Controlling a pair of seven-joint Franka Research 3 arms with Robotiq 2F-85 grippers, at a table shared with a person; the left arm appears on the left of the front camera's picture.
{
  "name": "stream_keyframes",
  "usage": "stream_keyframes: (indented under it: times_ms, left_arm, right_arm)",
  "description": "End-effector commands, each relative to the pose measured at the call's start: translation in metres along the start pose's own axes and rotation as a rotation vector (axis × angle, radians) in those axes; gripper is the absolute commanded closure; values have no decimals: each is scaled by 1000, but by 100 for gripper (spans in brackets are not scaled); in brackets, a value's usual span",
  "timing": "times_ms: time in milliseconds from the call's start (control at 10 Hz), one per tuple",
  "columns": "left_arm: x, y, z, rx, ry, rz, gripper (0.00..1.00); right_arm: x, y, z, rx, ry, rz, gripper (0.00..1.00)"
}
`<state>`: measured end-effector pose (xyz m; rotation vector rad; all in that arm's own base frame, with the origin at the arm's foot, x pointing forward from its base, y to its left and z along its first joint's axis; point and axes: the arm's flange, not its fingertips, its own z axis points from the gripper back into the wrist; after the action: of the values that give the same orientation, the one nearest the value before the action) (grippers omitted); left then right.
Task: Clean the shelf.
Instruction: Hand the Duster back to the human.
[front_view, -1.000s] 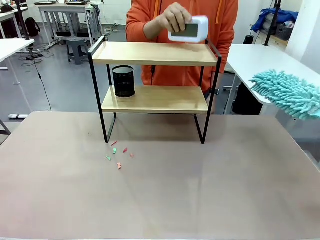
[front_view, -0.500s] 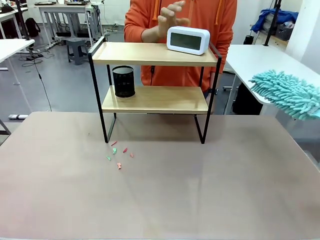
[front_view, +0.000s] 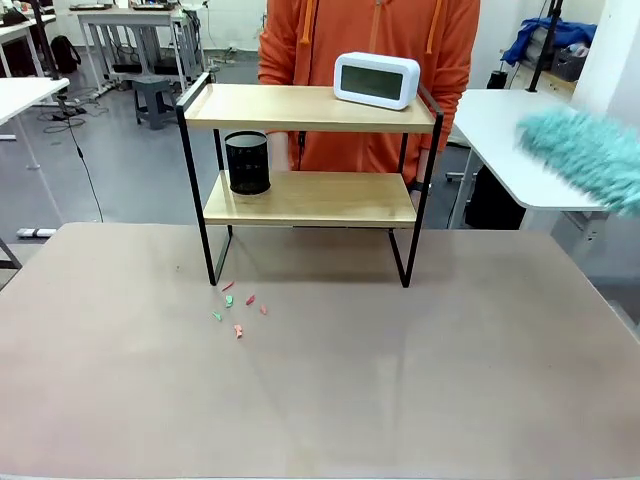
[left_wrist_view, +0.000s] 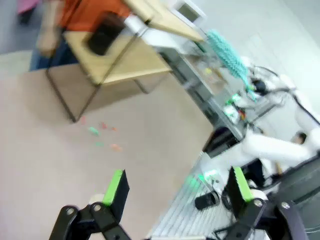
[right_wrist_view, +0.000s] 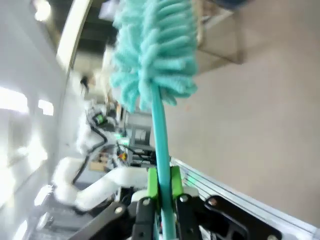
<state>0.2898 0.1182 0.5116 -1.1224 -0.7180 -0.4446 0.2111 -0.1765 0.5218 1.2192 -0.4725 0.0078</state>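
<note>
Grey floor (front_view: 130, 175), white tables (front_view: 500, 120) (one stool (front_view: 153, 97))

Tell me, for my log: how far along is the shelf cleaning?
Done: the right hand has the teal duster clamped by its handle. In hand: the duster hangs off to the right, apart from the shelf. Left: dusting it, around the clock on top and the mesh cup below. The left hand is open.

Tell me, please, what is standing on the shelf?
On the shelf, the top board carries a white clock near its right end. The lower board holds a black mesh cup at its left; the cup's wall hides any contents.
</note>
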Motion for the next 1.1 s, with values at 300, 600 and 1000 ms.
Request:
stream_keyframes:
  times_ms: [300, 600, 1000]
  left_arm:
    - [45, -112, -105, -500, 245, -283, 0]
    - [46, -127, -120, -477, 275, -282, 0]
    - [48, -130, -159, -502, 284, -254, 0]
  right_arm:
    - [-32, 143, -55, 146, 689, 586, 88]
    - [-44, 163, -67, 116, 641, 477, 88]
    - [-36, 180, -138, 35, 939, 559, 88]
